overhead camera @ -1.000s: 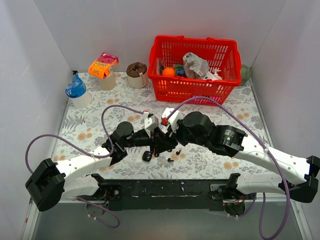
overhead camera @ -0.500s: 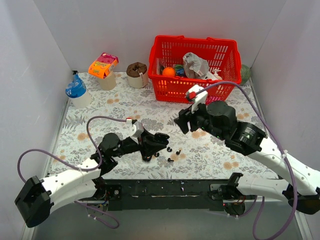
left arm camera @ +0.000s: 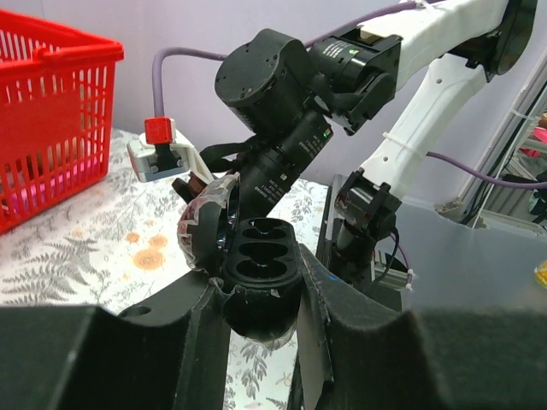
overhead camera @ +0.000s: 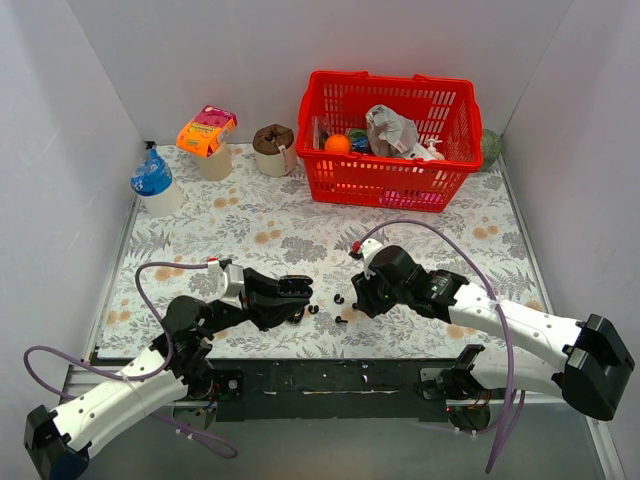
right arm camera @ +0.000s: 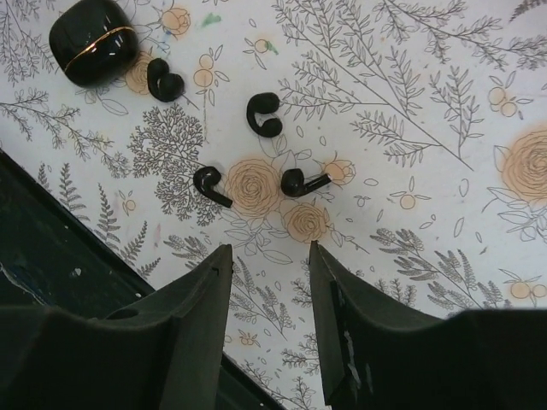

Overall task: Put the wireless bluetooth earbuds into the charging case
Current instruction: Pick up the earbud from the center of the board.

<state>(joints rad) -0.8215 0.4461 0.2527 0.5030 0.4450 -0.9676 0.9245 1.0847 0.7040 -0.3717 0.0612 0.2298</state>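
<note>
Black pebble-shaped charging case (left arm camera: 261, 256), lid open, is clamped in the left gripper (left arm camera: 256, 301) above the table. Four tiny black comma-shaped wireless earbuds (right arm camera: 265, 114) are scattered on the floral tablecloth (right arm camera: 410, 128), beside a second closed black case (right arm camera: 92, 51), below the right gripper (right arm camera: 269, 278), whose jaws are held apart and empty

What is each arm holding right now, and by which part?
The left gripper clamps the open case by the sides of its base. The right gripper holds nothing; its jaws stand open above the loose earbuds.
</note>
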